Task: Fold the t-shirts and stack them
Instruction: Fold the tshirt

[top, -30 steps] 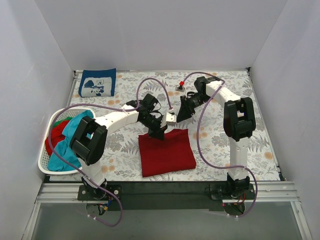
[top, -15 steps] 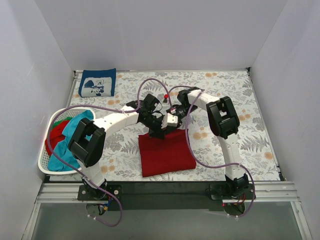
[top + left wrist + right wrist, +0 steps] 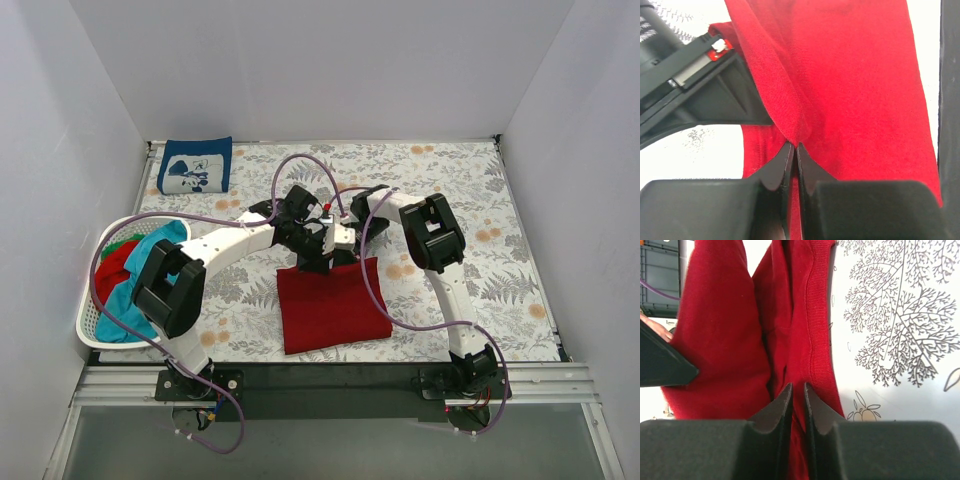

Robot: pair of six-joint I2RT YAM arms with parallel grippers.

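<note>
At mid-table, left gripper (image 3: pixel 794 147) and right gripper (image 3: pixel 797 390) each pinching red t-shirt (image 3: pixel 330 305), navy t-shirt (image 3: pixel 196 166) far left, white print unreadable

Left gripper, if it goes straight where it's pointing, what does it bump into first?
The dark red t-shirt. The left gripper is shut on a fold of it, and more of the same red cloth lies straight ahead, as far as the wrist view shows.
</note>
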